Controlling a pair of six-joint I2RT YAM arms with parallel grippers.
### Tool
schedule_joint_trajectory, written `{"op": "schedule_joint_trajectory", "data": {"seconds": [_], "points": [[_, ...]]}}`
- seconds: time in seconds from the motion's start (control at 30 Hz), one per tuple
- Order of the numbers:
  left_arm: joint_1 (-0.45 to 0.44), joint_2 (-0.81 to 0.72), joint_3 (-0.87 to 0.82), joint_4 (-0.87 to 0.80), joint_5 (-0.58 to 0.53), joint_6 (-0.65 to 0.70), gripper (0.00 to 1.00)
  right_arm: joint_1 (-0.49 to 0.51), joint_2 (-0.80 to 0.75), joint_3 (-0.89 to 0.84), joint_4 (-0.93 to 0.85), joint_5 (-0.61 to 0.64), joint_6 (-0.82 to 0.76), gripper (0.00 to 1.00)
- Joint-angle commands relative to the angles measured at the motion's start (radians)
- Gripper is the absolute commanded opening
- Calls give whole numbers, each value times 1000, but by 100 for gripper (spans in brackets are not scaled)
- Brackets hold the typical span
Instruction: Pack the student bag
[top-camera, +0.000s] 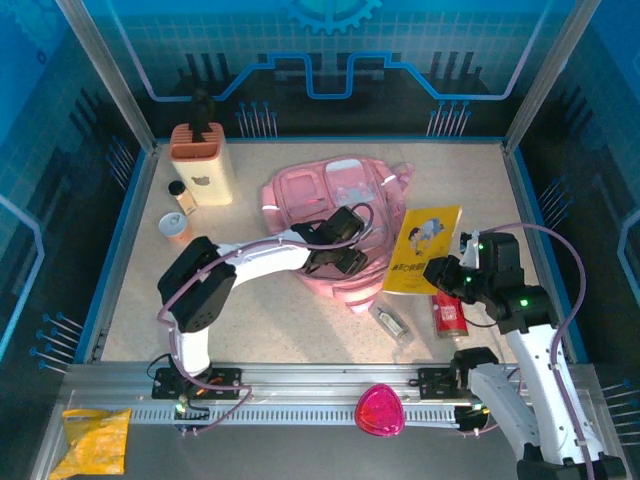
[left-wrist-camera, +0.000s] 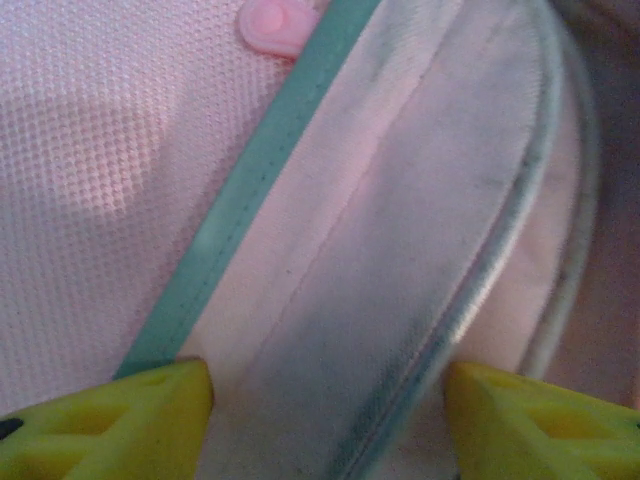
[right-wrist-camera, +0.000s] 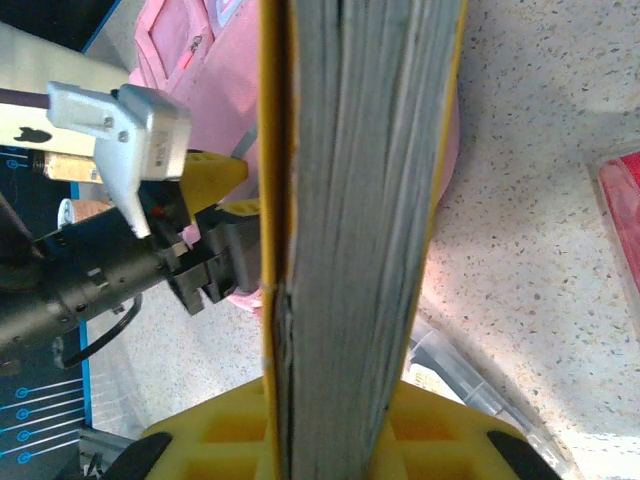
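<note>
Pink and glossy, the student bag (top-camera: 325, 200) lies flat near the middle of the speckled table (top-camera: 270, 330), its top toward 6 o'clock; the left gripper (top-camera: 338, 252) hangs over the bag's 6 o'clock part with its fingers spread; in the left wrist view the yellow fingertips (left-wrist-camera: 110, 420) stand on either side of a grey piped band of the bag, next to a teal strip, though whether they touch the fabric is hard to say; just beside the bag at 3 o'clock is the yellow book (top-camera: 425, 245); the right gripper (top-camera: 447, 275) pinches the book at its 5 o'clock corner, the page edges clamped between its fingers (right-wrist-camera: 200, 440); a red object (top-camera: 450, 315) lies at 6 o'clock of the book
</note>
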Motion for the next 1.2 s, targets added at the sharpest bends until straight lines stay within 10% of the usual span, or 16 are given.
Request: {"op": "schedule_joint_trajectory", "data": {"seconds": [0.0,0.43,1.17], "points": [[-12,28,30,-9,-113,41,56,-20,-5,1,60,-58,-22,3],[-12,-51,30,-5,-129,91,4,-49,9,25,51,-78,-28,2],[109,-296,221,-113,-125,83,0,53,52,12,77,-121,-2,0]]}}
